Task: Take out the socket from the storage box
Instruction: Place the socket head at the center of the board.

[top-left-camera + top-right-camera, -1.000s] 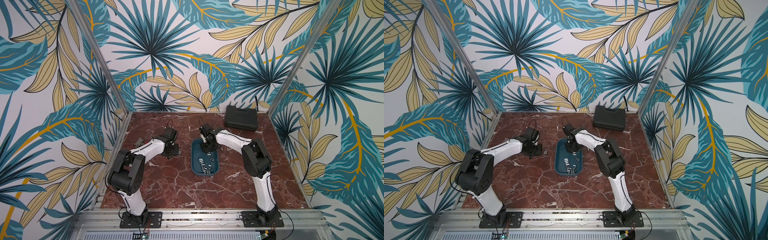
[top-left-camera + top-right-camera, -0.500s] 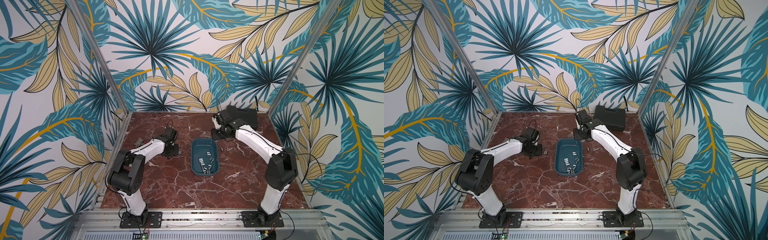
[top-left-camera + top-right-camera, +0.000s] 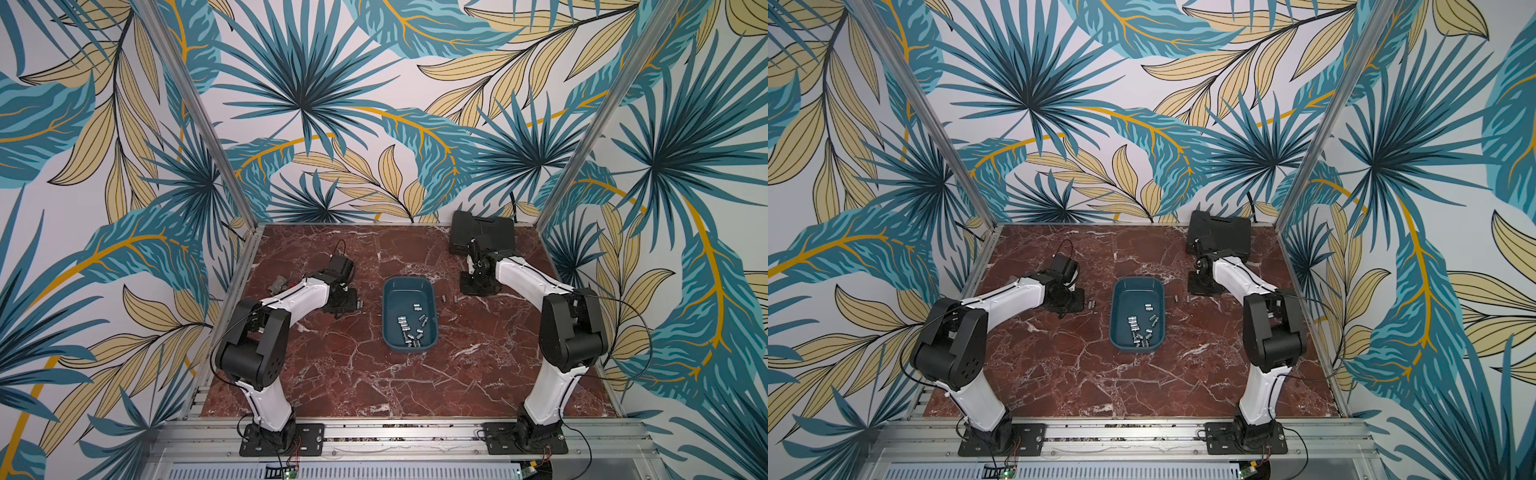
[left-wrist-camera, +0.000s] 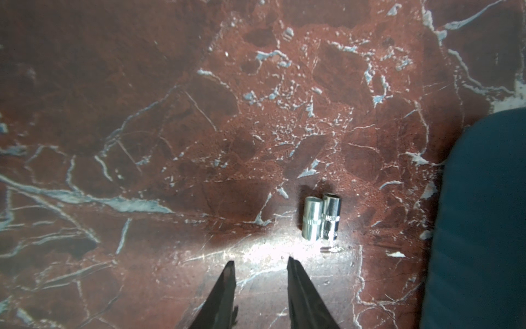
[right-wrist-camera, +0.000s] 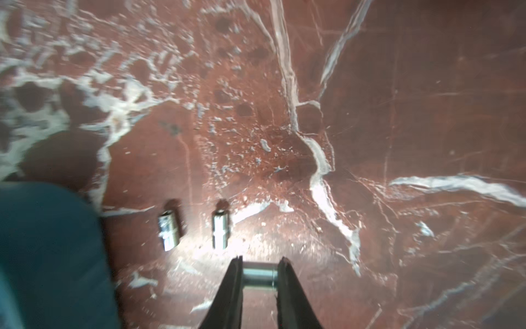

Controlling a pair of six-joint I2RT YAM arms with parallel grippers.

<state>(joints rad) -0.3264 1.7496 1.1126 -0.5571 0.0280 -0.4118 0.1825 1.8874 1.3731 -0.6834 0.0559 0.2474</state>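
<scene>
- Chrome-bright steel, the socket [image 5: 259,275] sits crosswise between the jaws of my right claw [image 5: 261,260]. The claw is closed down to the socket's width and grips nothing else. The socket is out of the storage box [image 3: 407,293], low above the worktop [image 3: 374,374] on the box's right side.
- I judge it is held low so that it can be laid down gently without rolling, next to two sockets [image 5: 168,230] lying apart from each other just beside the box's wall.
- Teal and lidless, the box lies between my arms with a loose heap of sockets [image 3: 409,332] toward its near end, so by my reckoning the job is only partly done.
- My left claw [image 4: 260,262] hangs over bare marble on the box's other side, jaws a little apart with nothing between them. A pair of sockets [image 4: 311,219] lies touching each other just ahead of it.
- Behind my right arm a black tool case [image 3: 494,232] rests at the back, clear of the set-down spot. Only the two laid sockets are near enough to be knocked.
</scene>
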